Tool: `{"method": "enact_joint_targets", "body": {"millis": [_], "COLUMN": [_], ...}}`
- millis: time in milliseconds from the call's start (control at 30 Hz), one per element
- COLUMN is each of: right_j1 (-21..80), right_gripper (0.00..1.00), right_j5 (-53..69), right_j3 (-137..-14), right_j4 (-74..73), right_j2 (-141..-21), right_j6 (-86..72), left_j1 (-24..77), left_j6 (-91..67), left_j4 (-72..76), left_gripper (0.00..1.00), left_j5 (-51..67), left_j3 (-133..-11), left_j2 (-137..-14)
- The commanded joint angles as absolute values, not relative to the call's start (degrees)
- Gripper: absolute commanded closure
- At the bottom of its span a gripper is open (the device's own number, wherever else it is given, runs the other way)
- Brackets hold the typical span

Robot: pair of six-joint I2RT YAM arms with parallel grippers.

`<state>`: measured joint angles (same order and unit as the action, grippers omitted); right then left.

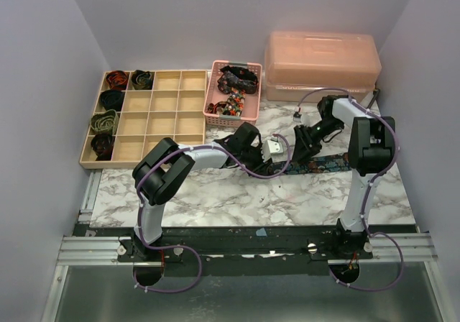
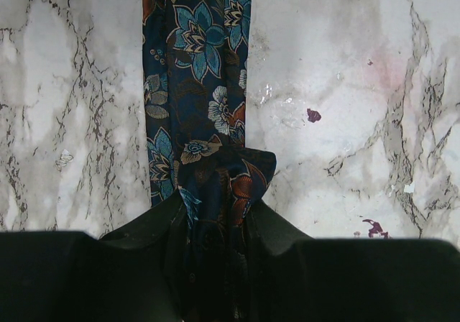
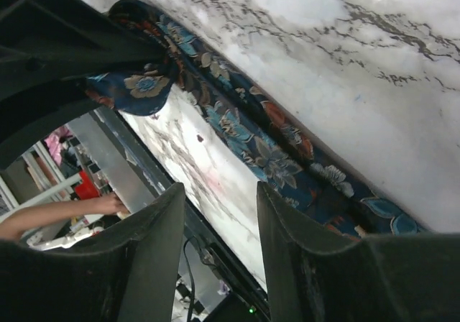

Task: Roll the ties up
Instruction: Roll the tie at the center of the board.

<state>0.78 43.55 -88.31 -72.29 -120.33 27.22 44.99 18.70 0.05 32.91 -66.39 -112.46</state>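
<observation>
**A:** What does the left tool have?

**B:** The left tool (image 2: 215, 210) is clamped on the folded-over end of the floral tie (image 2: 194, 85). The rest of the strip runs flat up the middle of the wrist view, on the marble surface (image 2: 345, 63).

**A:** And the right tool?

**B:** The right tool (image 3: 219, 192) has its jaws apart with nothing between them. It sits just beside the tie's long run, which crosses its view diagonally.

**A:** How will the fabric handle?

**B:** I judge it light, limp and somewhat slick. A coil will likely loosen unless it is pinched across the full width at the folded end, with the tail kept flat.

**A:** The arms?

**B:** In the top view the left arm (image 1: 162, 175) bends at a raised elbow at lower left and reaches right to centre frame. The right arm (image 1: 370, 146) rises near the right edge and folds back leftward, its wrist low over the tie.
</observation>
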Motion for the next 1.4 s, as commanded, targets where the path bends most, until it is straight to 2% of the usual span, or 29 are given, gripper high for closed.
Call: {"method": "enact_joint_targets", "body": {"millis": [0,200,433,600,833,1033,1200,1267,1333,1367], "right_j1": [0.0,0.0,1.4,1.7,1.8,1.7,1.0,0.4,0.4,-1.2], "right_gripper": [0.54,0.60,0.63,0.63,0.62,0.55,0.43,0.36,0.10,0.00], "right_j5": [42.0,33.4,21.9,18.6,20.9,31.8,39.5,42.6,40.3,38.6], "right_j3": [-84.4,-79.2,-76.7,-77.7,-85.0,-92.3,-99.1,-100.3,-96.8,-94.5], "right_j4": [-64.3,-58.5,-52.6,-51.7,-55.2,-65.2,-70.9,-68.8,-56.7,-51.7], "right_j2": [-123.4,-125.8,-124.2,-124.2,-126.3,-122.0,-117.0,-113.7,-110.0,-109.1], "right_j6": [23.2,23.8,28.1,30.7,32.5,33.6,32.6,30.4,16.6,10.4], "left_j1": [44.4,44.3,44.1,44.2,44.5,45.8,46.1,46.1,46.1,46.1], "left_j6": [17.3,14.1,5.4,7.5,16.8,20.1,19.8,19.7,19.6,19.5], "left_j4": [-9.0,-8.1,-2.3,-1.6,-3.9,-2.9,-2.9,-2.5,-2.1,-2.1], "left_gripper": [0.74,0.71,0.63,0.62,0.64,0.65,0.67,0.67,0.67,0.67], "left_j5": [30.5,31.3,32.7,24.7,18.9,20.0,20.3,20.7,21.0,21.2], "left_j3": [-64.9,-65.8,-66.1,-65.5,-61.9,-58.0,-57.7,-57.3,-56.9,-56.8], "left_j2": [-114.7,-112.4,-107.1,-108.7,-111.6,-110.4,-111.0,-110.8,-110.8,-110.9]}}
